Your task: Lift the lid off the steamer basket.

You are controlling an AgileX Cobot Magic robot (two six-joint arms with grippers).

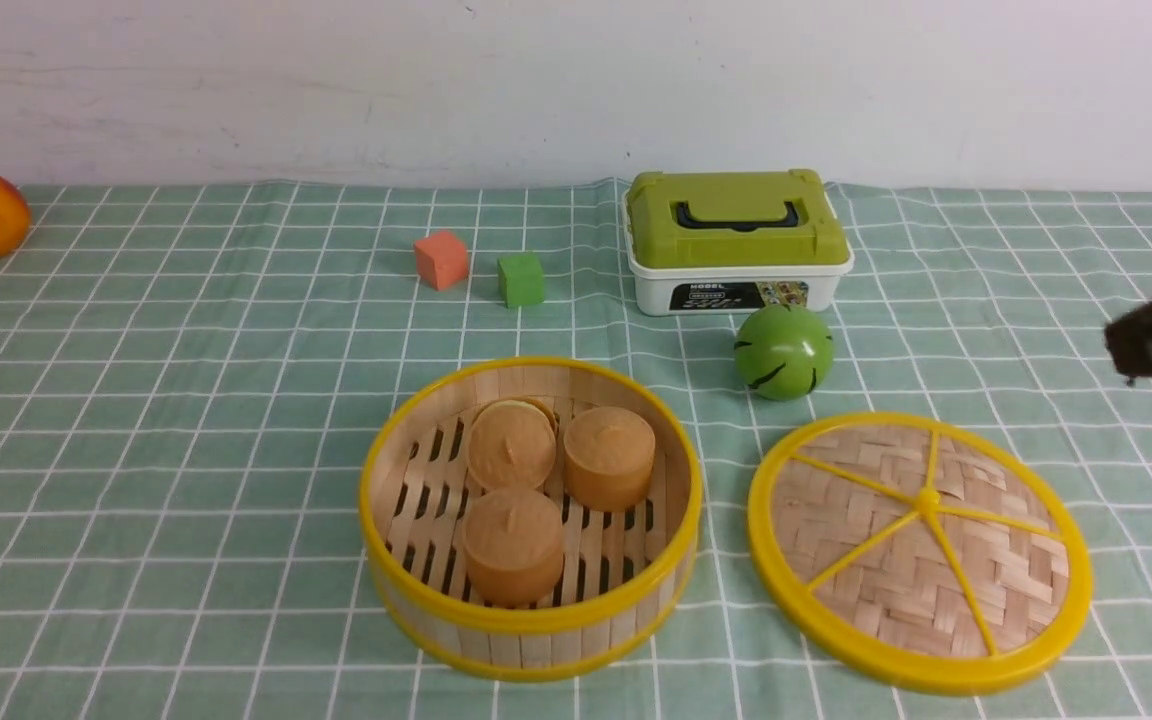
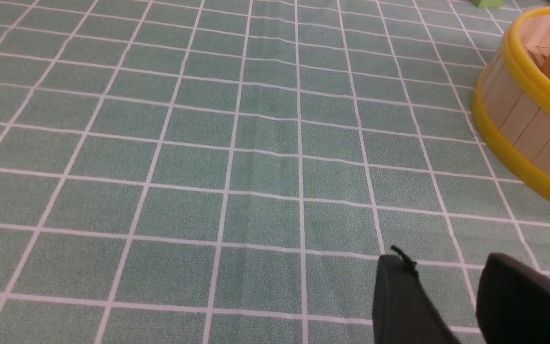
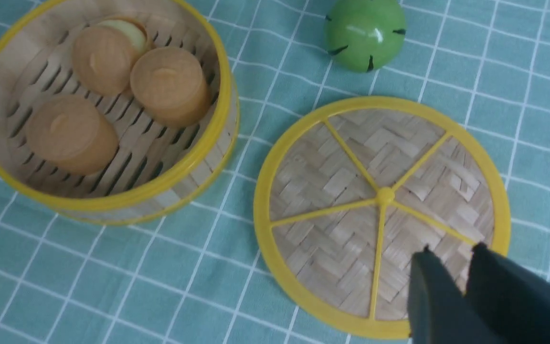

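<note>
We judge removal done – lid (image 1: 921, 545) off, flat on cloth (image 1: 186, 400) beside basket (image 1: 526, 645), on its right, not touching. Lid: woven disc, yellow rim, spokes. Right gripper (image 3: 452, 253) over lid edge, fingers slightly parted, empty; left gripper (image 2: 444, 260) over bare cloth, also empty. Next – we just back arm clear.

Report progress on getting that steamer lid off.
Done: the lid lies flat on the cloth, apart from the steamer basket, which stands open with three buns showing. In hand: nothing; the right claw hangs empty above the lid, the left claw over cloth. Left: nothing for the lid itself.
</note>
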